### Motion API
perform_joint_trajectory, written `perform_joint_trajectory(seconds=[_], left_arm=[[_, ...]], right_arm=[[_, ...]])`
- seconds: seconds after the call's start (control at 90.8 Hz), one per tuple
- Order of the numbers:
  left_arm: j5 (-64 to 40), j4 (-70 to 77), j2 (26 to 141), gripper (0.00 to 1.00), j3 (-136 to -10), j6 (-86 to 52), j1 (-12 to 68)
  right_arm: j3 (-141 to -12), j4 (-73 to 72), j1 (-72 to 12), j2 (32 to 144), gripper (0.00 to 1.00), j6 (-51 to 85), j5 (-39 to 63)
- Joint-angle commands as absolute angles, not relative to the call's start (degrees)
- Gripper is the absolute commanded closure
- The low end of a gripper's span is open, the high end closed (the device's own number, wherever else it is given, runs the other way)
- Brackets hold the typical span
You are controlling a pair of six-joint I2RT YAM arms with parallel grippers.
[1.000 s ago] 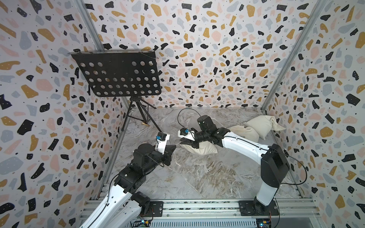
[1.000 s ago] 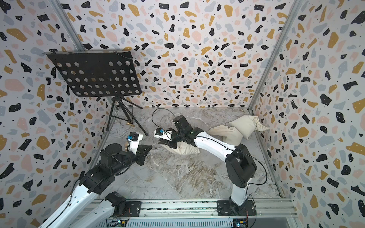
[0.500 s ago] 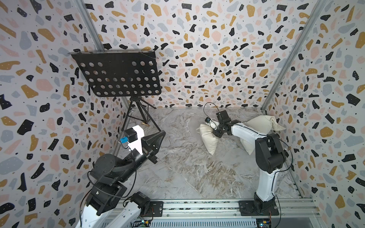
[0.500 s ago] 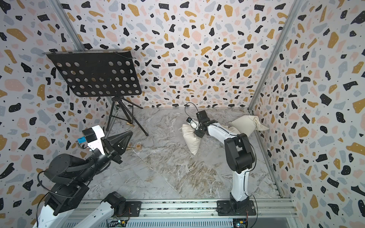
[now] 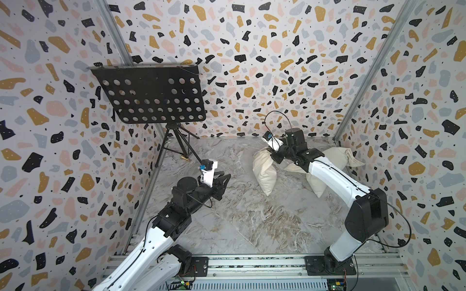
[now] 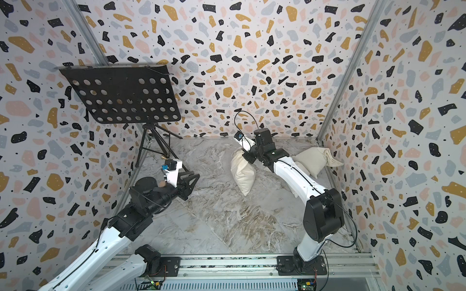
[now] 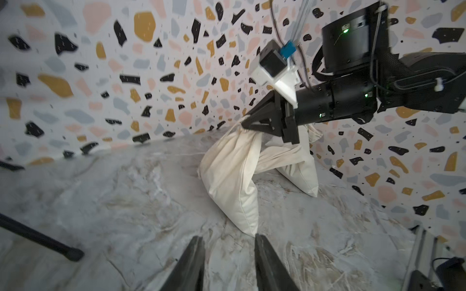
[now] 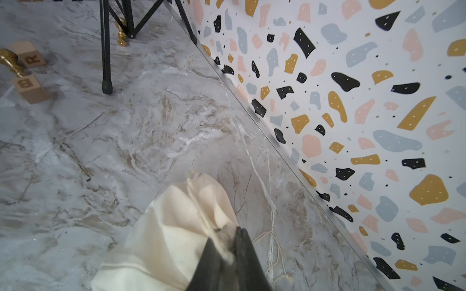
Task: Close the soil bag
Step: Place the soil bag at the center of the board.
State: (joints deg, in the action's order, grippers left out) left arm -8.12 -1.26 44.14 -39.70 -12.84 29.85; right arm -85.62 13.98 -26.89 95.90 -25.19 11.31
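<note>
The soil bag point(image 5: 264, 173) point(image 6: 242, 173) is a plump cream-white sack at the back middle of the marble floor. Its bottom corner rests on the floor and its neck is held up. My right gripper point(image 5: 271, 153) point(image 6: 243, 155) point(image 7: 245, 123) point(image 8: 235, 230) is shut on the gathered neck. In the right wrist view the bag point(image 8: 171, 221) bunches at the jaws, and thin white cords point(image 8: 272, 241) trail on the floor beside it. My left gripper point(image 5: 225, 180) point(image 6: 195, 179) point(image 7: 228, 239) hovers left of centre, open and empty, pointing at the bag point(image 7: 232, 176) from a short distance.
A duller beige sack point(image 5: 338, 156) point(image 6: 317, 158) lies in the back right corner. A flat cream bag point(image 5: 315, 186) point(image 7: 300, 171) lies under my right arm. A black music stand point(image 5: 151, 95) point(image 6: 121, 98) stands at the back left, with wooden letter blocks point(image 8: 30, 88) and a brass piece point(image 8: 10, 60) near its legs.
My right gripper carried the bag a short way back from the middle and still holds its neck. My left arm came forward and down towards the middle, and its jaws opened.
</note>
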Motion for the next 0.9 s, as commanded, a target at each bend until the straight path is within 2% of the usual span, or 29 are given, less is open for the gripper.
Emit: perform_joint_trajectory(seconds=[0.0,0.143,0.253,0.385,0.518,0.617,0.683,0.782,0.892], left_arm=[[-2.7,7.1,44.5,0.48,-37.2,-13.3,29.8],[3.4,9.3,44.6,0.28,-34.0,-13.9,29.6],[9.9,9.2,43.7,0.14,-31.4,-15.3,29.6],[21.8,10.1,41.1,0.04,-26.4,-17.1,29.5],[29.9,11.3,37.1,0.0,-21.3,-17.5,29.2],[31.7,13.9,33.5,0.0,-18.3,-16.1,29.1],[31.9,15.3,32.2,0.0,-17.2,-14.3,29.1],[33.2,16.2,31.3,0.0,-16.7,-11.9,29.1],[35.9,18.4,32.6,0.0,-16.5,-7.4,29.0]], right_arm=[[-91.4,11.1,-27.3,95.8,1.0,-23.2,14.4],[-98.7,13.9,-28.9,98.9,1.0,-26.3,12.0],[-97.7,15.0,-31.0,98.6,1.0,-25.7,13.7],[-86.5,12.1,-35.6,95.7,1.0,-22.2,17.3],[-69.7,4.3,-40.9,92.8,0.89,-15.6,22.3],[-63.3,0.3,-44.1,91.4,0.76,-13.4,27.3],[-62.5,1.4,-44.4,89.6,0.62,-13.0,29.3],[-62.3,5.3,-44.4,85.1,0.33,-14.2,24.1],[-61.6,7.8,-44.0,79.5,0.15,-14.9,17.1]])
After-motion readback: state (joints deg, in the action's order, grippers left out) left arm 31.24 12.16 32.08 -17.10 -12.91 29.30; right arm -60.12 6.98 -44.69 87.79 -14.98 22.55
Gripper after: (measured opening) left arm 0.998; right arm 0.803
